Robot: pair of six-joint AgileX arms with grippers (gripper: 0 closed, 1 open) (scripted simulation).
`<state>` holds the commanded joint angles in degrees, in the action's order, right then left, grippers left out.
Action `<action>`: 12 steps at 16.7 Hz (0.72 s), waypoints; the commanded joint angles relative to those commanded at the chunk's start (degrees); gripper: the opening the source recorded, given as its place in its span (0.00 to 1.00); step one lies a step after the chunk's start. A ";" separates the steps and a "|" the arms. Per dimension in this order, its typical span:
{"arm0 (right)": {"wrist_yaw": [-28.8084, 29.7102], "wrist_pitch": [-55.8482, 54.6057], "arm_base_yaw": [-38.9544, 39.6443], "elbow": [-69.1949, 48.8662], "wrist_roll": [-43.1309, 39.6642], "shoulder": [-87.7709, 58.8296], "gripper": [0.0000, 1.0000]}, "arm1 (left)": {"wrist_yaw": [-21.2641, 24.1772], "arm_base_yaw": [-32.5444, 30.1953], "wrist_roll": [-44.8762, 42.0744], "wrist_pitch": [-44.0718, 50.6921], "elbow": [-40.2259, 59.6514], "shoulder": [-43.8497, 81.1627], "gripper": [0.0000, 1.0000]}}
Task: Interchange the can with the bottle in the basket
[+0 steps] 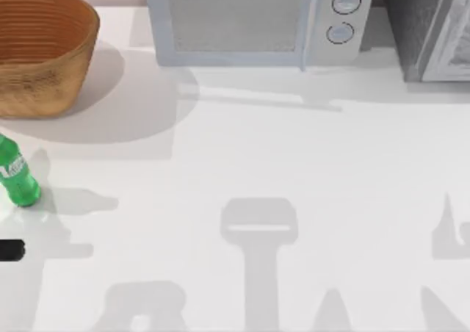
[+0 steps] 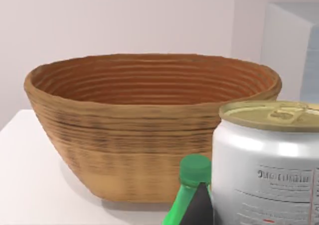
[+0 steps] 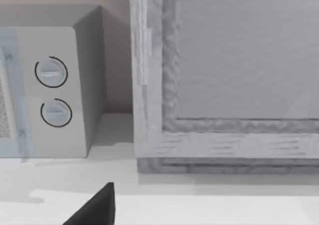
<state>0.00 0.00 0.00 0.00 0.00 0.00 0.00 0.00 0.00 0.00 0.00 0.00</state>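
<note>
One bottle [image 1: 16,174] stands beside the basket [image 1: 44,49]; fingers' state unclear.

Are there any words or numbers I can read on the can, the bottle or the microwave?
Can: grey print on its side, too blurred to read.
Bottle: white lettering on its label, too blurred to read.
Microwave: two round dials, no readable marks.
</note>
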 joint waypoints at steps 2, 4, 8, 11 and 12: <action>0.00 0.00 0.00 0.00 0.00 0.00 1.00 | 0.00 0.13 -0.12 0.11 0.00 0.26 0.00; 0.00 0.00 0.00 0.00 0.00 0.00 1.00 | 0.02 0.12 -0.12 0.08 0.04 0.31 0.00; 0.00 0.00 0.00 0.00 0.00 0.00 1.00 | 3.33 -1.66 -0.40 -4.07 4.99 7.17 0.00; 0.00 0.00 0.00 0.00 0.00 0.00 1.00 | 7.95 -3.62 -0.69 -9.10 10.65 16.64 0.00; 0.00 0.00 0.00 0.00 0.00 0.00 1.00 | 9.61 -4.27 -0.78 -10.85 12.58 19.99 0.00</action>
<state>0.00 0.00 0.00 0.00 0.00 0.00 9.61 -4.27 -0.78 -10.85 12.58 19.99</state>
